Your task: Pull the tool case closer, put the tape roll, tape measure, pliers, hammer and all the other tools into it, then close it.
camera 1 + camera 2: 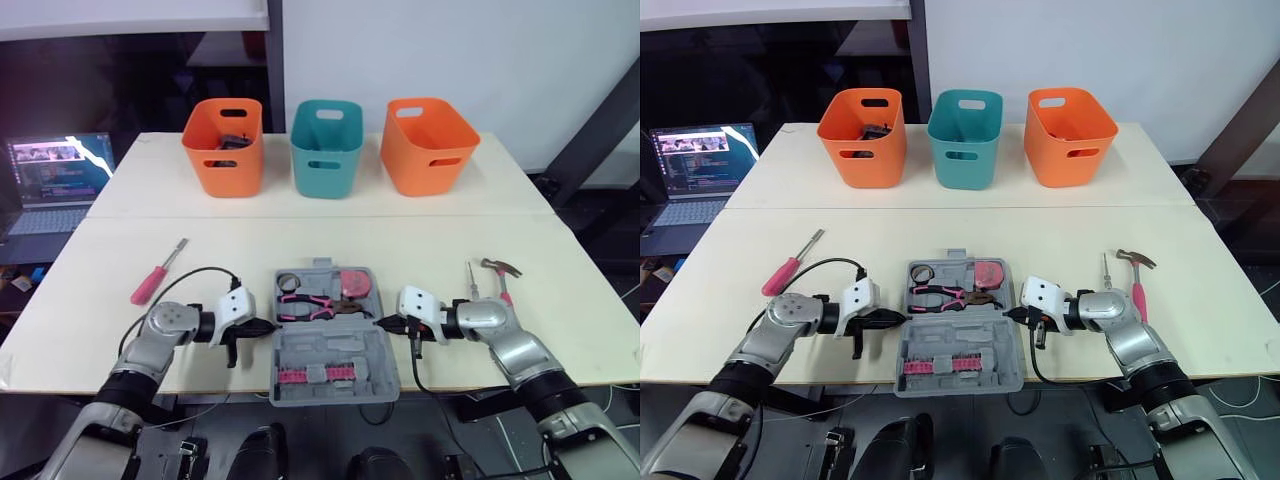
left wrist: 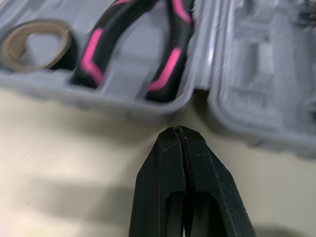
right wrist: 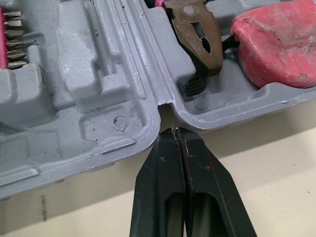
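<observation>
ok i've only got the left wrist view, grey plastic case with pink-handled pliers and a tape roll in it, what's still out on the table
Observer: A pink-handled hammer lies on the table to the right of the open grey plastic tool case, with a slim metal tool beside it.
Operator: anything out on the left
Observer: A pink-handled screwdriver lies on the table well left of the case.
Operator: and where's the right end effector
Observer: The right end effector is shut, its tip at the case's right edge, by the hinge between the two halves.
</observation>
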`<state>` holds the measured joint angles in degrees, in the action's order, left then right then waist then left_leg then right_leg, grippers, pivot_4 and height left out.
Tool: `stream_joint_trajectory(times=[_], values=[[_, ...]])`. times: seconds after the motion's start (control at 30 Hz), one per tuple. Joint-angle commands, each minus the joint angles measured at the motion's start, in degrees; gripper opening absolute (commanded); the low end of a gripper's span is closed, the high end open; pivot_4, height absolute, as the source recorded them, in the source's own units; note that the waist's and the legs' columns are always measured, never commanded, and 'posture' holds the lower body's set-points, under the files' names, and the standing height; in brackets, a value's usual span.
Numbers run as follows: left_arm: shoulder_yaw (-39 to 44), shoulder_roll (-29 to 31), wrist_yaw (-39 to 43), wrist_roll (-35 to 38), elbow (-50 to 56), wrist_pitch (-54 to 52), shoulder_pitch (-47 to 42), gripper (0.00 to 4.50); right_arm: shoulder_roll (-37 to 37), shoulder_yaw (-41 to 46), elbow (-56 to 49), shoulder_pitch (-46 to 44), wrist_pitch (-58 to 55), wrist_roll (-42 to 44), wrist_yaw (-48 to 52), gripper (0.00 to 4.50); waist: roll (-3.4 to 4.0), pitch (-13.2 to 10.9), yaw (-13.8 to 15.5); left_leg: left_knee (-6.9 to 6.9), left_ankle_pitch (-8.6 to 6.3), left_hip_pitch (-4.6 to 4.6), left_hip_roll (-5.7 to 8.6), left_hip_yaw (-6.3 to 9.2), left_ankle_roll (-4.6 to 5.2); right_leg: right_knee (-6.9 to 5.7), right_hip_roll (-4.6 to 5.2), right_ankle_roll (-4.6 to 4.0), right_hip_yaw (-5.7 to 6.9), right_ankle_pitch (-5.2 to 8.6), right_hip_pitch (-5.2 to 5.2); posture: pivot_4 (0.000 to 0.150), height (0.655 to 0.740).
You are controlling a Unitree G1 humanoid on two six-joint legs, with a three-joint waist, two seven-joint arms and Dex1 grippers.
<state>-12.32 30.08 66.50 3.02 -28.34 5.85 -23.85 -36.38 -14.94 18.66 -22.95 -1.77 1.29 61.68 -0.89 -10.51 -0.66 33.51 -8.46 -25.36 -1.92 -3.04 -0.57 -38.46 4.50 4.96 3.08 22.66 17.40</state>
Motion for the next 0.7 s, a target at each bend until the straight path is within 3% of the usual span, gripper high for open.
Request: stream_joint_trajectory(times=[0.03, 0.43, 0.7], values=[[-0.6, -1.6, 1.1, 1.5, 3.3, -2.7, 0.2, 0.0, 0.3, 1.0, -3.0, 0.4, -0.3, 0.7, -0.1, 0.05, 0.0, 0.0, 0.1, 0.01, 0.0, 0.0, 0.0, 0.0, 0.0, -0.01, 0.0, 0.0, 0.0, 0.0, 0.0, 0.15, 0.74], [-0.6, -4.9, -4.3, -2.6, -3.1, -2.4, -6.6, 0.0, 1.1, 2.5, -0.3, -1.8, -0.4, -0.1, -2.4, 0.05, 0.0, 0.0, 0.2, 0.41, -0.09, -0.01, 0.02, 0.04, 0.12, -0.07, 0.04, 0.17, 0.02, -0.1, -0.09, 0.15, 0.74], [-0.1, -7.9, -8.6, -4.7, -10.0, -0.2, -12.7, 0.0, 2.7, 4.0, 8.0, -7.0, 2.6, -2.3, -7.5, 0.05, -0.01, 0.0, 0.0, 0.43, -0.08, -0.08, 0.05, 0.03, 0.13, -0.1, 0.03, 0.23, 0.01, -0.13, -0.07, 0.15, 0.74]])
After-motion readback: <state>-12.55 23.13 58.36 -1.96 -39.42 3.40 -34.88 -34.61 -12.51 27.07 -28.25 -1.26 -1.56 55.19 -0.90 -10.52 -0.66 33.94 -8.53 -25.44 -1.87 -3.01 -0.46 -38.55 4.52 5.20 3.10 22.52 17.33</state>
